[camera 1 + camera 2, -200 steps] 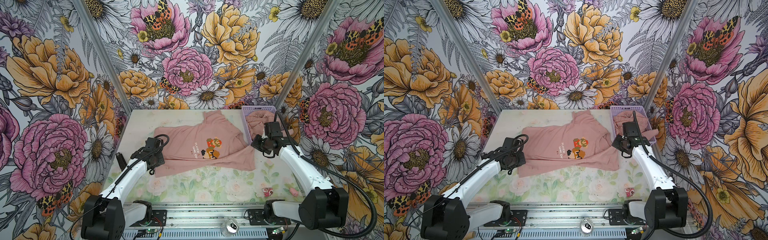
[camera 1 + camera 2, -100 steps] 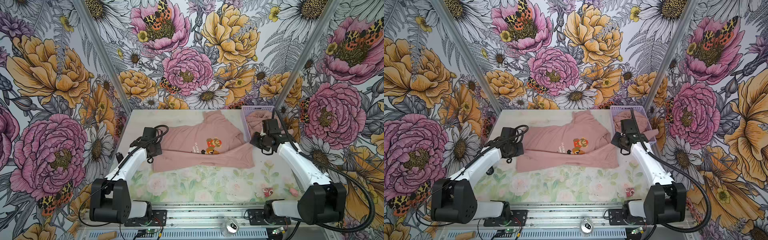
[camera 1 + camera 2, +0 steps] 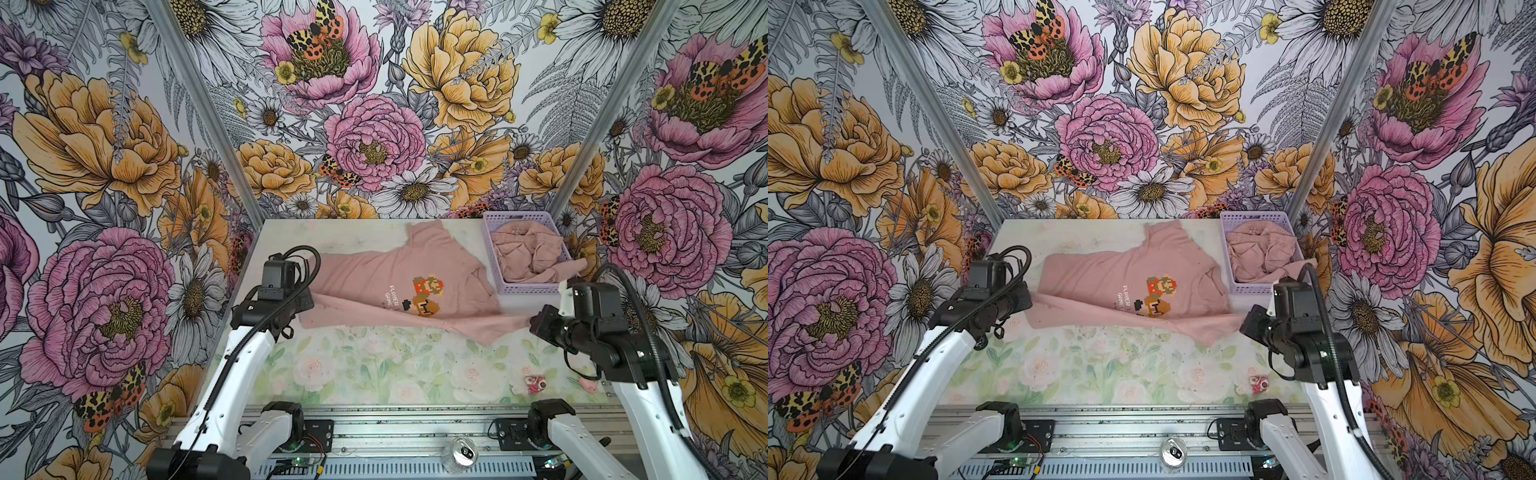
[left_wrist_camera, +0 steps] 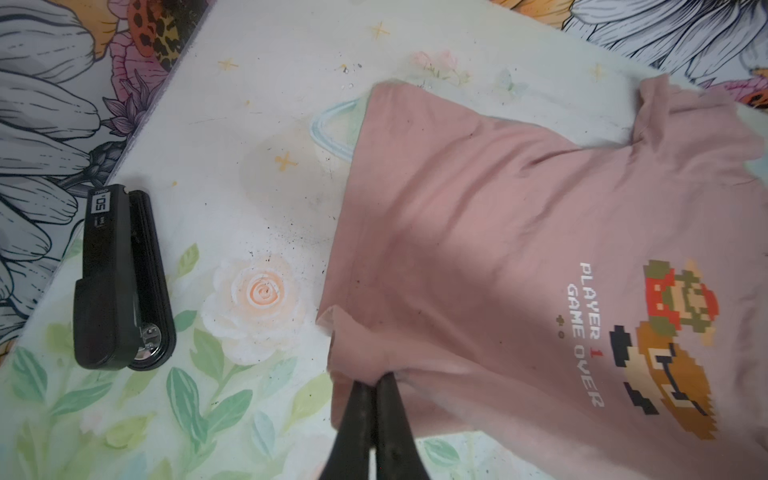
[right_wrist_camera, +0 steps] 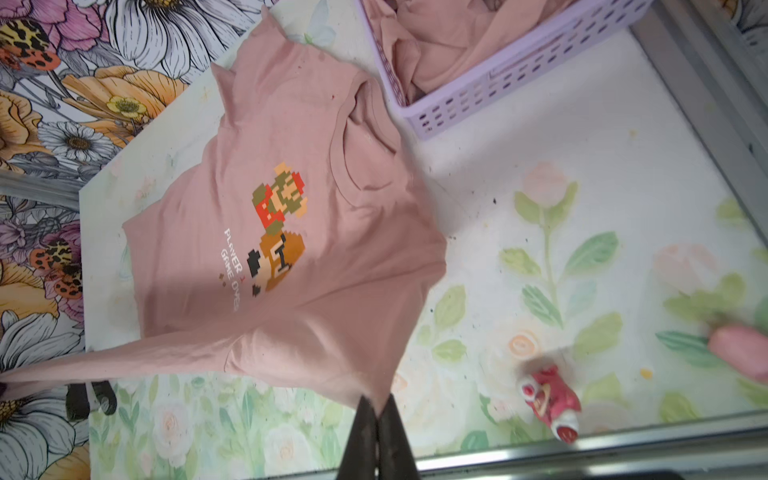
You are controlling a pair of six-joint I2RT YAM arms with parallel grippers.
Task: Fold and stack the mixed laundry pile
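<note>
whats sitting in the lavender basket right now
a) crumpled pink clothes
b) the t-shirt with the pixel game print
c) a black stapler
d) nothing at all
a: the lavender basket holds crumpled pink garments, while the printed T-shirt lies spread on the table outside it.

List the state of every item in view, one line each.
T-shirt: print up on the table, near edge lifted, not yet folded
left gripper: shut on T-shirt's hem corner
right gripper: shut on T-shirt's edge
pink clothes: crumpled in the basket, one trailing over its rim
basket: upright
stapler: closed, lying flat on the table
</note>
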